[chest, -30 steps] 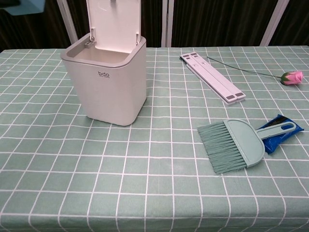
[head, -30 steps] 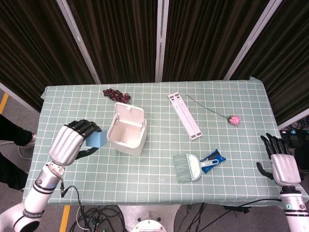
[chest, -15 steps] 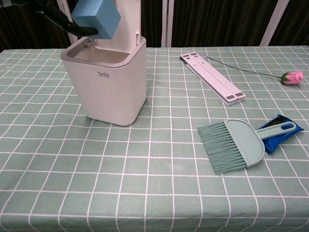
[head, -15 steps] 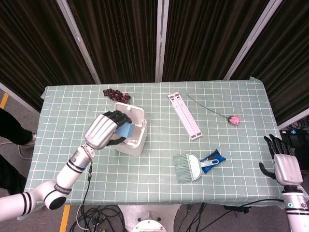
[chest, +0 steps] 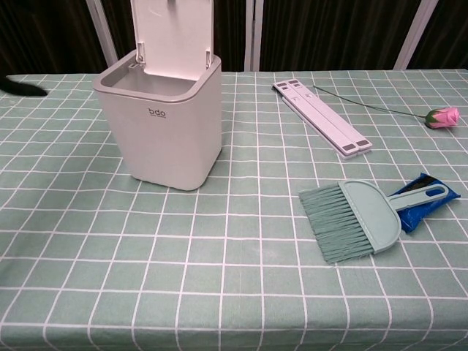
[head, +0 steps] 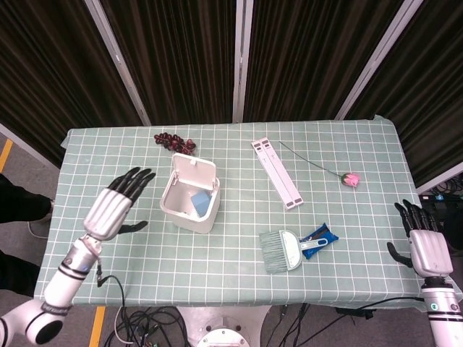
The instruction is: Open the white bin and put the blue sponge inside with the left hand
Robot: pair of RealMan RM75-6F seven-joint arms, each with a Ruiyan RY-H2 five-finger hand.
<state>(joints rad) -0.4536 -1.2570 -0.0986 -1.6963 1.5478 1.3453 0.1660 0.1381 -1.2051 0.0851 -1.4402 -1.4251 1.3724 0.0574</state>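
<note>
The white bin (head: 189,193) (chest: 164,124) stands left of the table's middle with its lid tipped up. In the head view the blue sponge (head: 198,202) lies inside it; the chest view hides the sponge behind the bin wall. My left hand (head: 113,210) hovers to the left of the bin, fingers spread, holding nothing; one dark fingertip (chest: 23,88) shows at the chest view's left edge. My right hand (head: 422,243) hangs over the table's right edge, fingers apart and empty.
A teal brush (head: 281,250) (chest: 354,218) and a blue packet (head: 317,239) (chest: 422,199) lie right of centre. A white folded stand (head: 277,173) (chest: 322,126), a pink rose (head: 349,178) (chest: 442,116) and dark grapes (head: 175,142) sit further back.
My left hand carried the blue sponge from the left to above the bin, let it go into the bin, and has drawn back left with its fingers spread. The right hand barely moved.
</note>
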